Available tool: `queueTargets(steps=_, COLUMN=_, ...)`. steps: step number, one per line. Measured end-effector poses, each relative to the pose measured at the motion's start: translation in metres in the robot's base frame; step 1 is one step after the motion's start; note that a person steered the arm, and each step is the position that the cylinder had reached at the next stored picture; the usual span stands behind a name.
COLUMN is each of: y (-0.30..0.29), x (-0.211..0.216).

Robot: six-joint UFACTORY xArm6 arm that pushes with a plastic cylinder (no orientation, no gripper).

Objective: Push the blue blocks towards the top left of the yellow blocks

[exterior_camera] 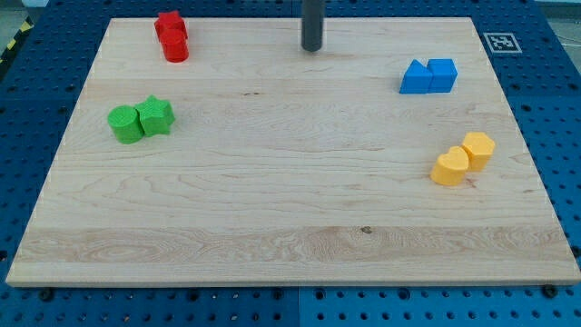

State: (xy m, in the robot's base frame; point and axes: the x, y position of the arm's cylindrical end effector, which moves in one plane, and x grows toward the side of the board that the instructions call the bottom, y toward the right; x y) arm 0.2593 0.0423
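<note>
Two blue blocks touch each other at the view's upper right: a blue block with a slanted left side [415,78] and a blue cube [442,74]. Two yellow blocks touch below them at the view's right: a yellow heart-shaped block [449,167] and a yellow hexagonal block [477,148]. My tip [312,48] is at the view's top centre, well to the left of the blue blocks and apart from every block.
Two red blocks [172,36] stand together at the view's top left. A green cylinder [125,123] and a green star-shaped block [156,116] touch at the view's left. The wooden board [290,227] lies on a blue pegboard; a fiducial tag [500,42] sits by its top right corner.
</note>
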Motion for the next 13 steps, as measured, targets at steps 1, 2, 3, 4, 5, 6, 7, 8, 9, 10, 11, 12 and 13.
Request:
queueTargets(steps=1, y=0.040, x=0.003)
queueTargets(steps=2, y=0.076, x=0.007)
queueTargets(steps=3, y=0.102, x=0.007)
queueTargets(steps=4, y=0.106, x=0.007)
queueTargets(steps=5, y=0.112, x=0.007)
queueTargets(steps=6, y=0.146, x=0.008)
queueTargets(steps=7, y=0.181, x=0.020)
queueTargets(steps=8, y=0.204, x=0.046)
queueTargets(steps=9, y=0.204, x=0.062)
queueTargets(steps=10, y=0.197, x=0.064)
queueTargets(steps=11, y=0.180, x=0.064)
queueTargets(steps=12, y=0.177, x=0.067)
queueTargets(steps=13, y=0.177, x=0.057)
